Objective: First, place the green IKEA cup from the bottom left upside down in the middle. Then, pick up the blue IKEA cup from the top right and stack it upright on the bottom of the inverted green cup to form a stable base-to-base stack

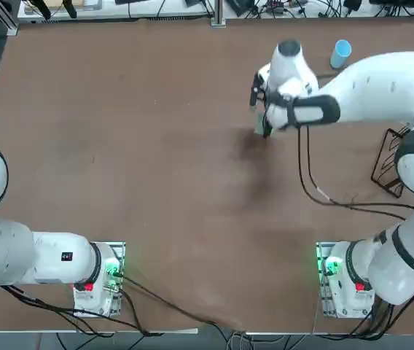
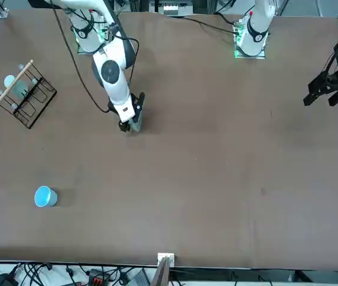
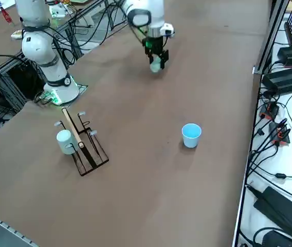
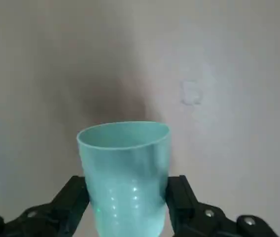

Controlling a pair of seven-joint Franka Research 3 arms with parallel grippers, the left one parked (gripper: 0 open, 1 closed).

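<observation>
top view: the right gripper (image 1: 265, 125) hangs over the middle-right of the brown table (image 1: 119, 182), wrist pointing down. only a thin pale grey-green sliver of the small tapered plastic green cup (image 1: 259, 125) shows beside the black fingers; its orientation cannot be read here. the bright sky-blue tapered plastic cup (image 1: 340, 52) stands well apart near the far right edge, upright on its base, open mouth facing up. a black wire rack (image 1: 389, 164) stands at the right edge.

front view: the right gripper (image 2: 130, 124) is in the left half of the table, fingers down. the green cup (image 2: 135, 123) sits between them as a small pale shape, close to the table surface; whether it touches the table is uncertain. the blue cup (image 2: 45, 196) stands near the left, mouth visible.

right side view: the right gripper (image 3: 157, 60) holds the green cup (image 3: 156, 64) at the fingertips, long axis about vertical. the blue cup (image 3: 191, 135) is well apart, nearer the camera, open mouth towards the upper side. a paler whitish cup (image 3: 65, 142) hangs on the wire rack (image 3: 87, 149).

right wrist view: the green cup (image 4: 124, 173) fills the centre, plain, smooth, slightly translucent mint, no handle. its long axis runs away from the wrist, wide open rim turned towards the camera, narrow end between the fingers (image 4: 63, 205). the two black pads press its sides: the claw is clamped on this cup.
</observation>
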